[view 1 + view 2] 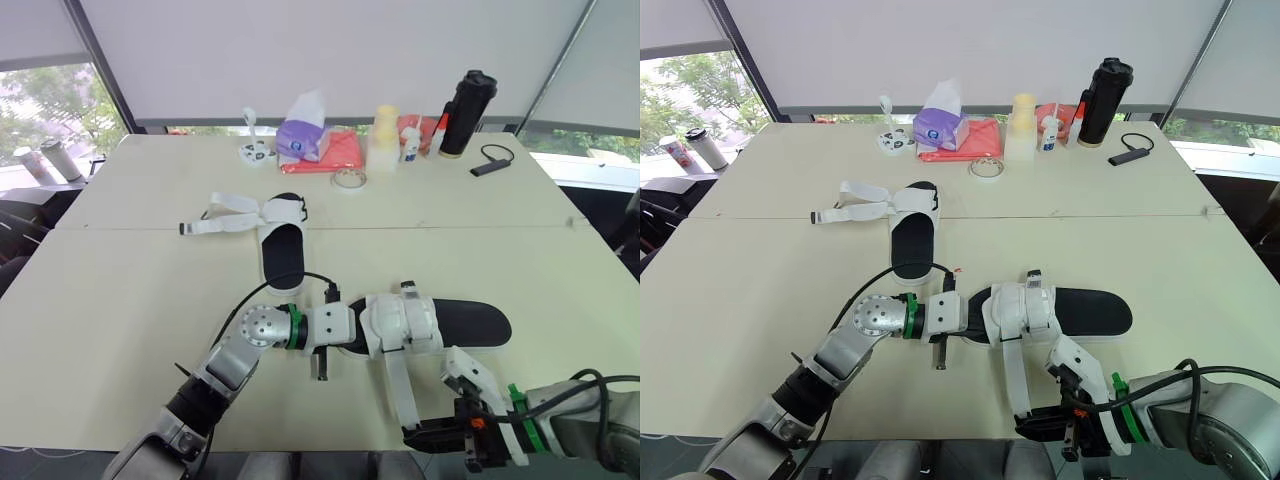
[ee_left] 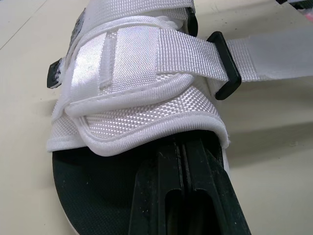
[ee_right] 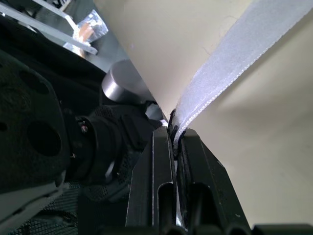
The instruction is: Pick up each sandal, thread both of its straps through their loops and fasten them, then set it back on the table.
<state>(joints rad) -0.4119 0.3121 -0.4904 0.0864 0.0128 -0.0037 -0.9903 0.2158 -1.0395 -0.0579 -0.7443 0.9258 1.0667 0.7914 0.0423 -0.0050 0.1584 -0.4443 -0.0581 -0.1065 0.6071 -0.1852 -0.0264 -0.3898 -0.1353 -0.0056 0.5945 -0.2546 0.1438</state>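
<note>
Fingers of the right gripper (image 3: 174,133) are clamped on the free end of a white strap (image 3: 230,63), which runs away from them to the near sandal (image 1: 470,322) lying on the table (image 1: 130,300). At one end of that sandal the left gripper (image 2: 185,147) has its fingers pressed together with nothing visible between them, resting on the black footbed (image 2: 98,191), tips at the hem of the white upper (image 2: 142,117). Just past those tips, webbing (image 2: 274,54) passes through a black loop (image 2: 223,66). Farther beyond the left gripper the second sandal (image 1: 282,252) lies flat, its straps (image 1: 222,222) spread open to one side.
</note>
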